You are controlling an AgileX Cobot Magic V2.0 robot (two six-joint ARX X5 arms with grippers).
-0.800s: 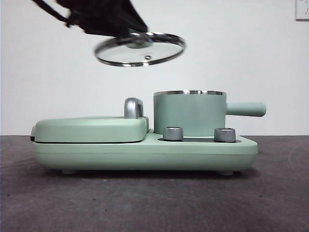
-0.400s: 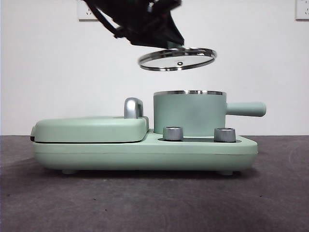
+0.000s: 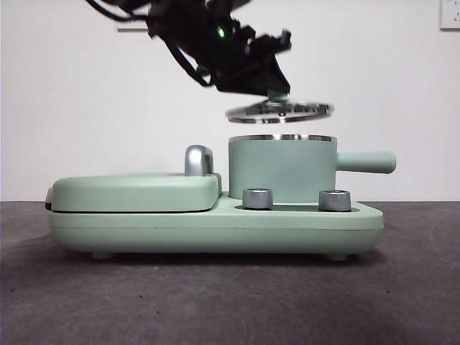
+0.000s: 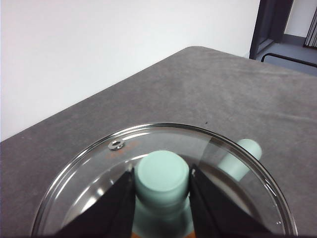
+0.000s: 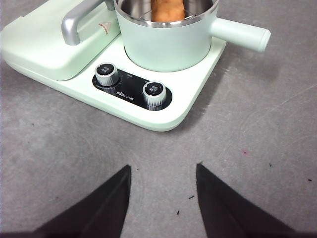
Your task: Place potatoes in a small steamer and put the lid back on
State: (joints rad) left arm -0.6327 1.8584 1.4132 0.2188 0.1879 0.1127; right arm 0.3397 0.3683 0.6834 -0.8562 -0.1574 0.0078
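item 1, my left gripper [image 4: 162, 191]: jaws clamped on the mint-green knob of the lid [image 4: 94, 183], 1 jaw on each side; the lid [image 3: 279, 111] hangs from it, close to level, just above the steamer and not touching it.

item 2, small steamer [image 3: 282, 169]: upright on the green cooker base [image 3: 215, 226], directly below the lid; steel rim open, straight side handle [image 3: 366, 162] pointing away from the griddle plate [image 3: 133, 190].

item 3, potato [image 5: 167, 10]: already inside the steamer [image 5: 171, 42], only its orange-brown top showing.

item 4, my right gripper [image 5: 162, 198]: jaws apart, holding nothing, waiting over bare table [image 5: 247, 163] well clear of the cooker.

item 5, key relation: lid rim lies almost centred over the steamer rim, so i judge the remaining move is a straight drop by my left arm.
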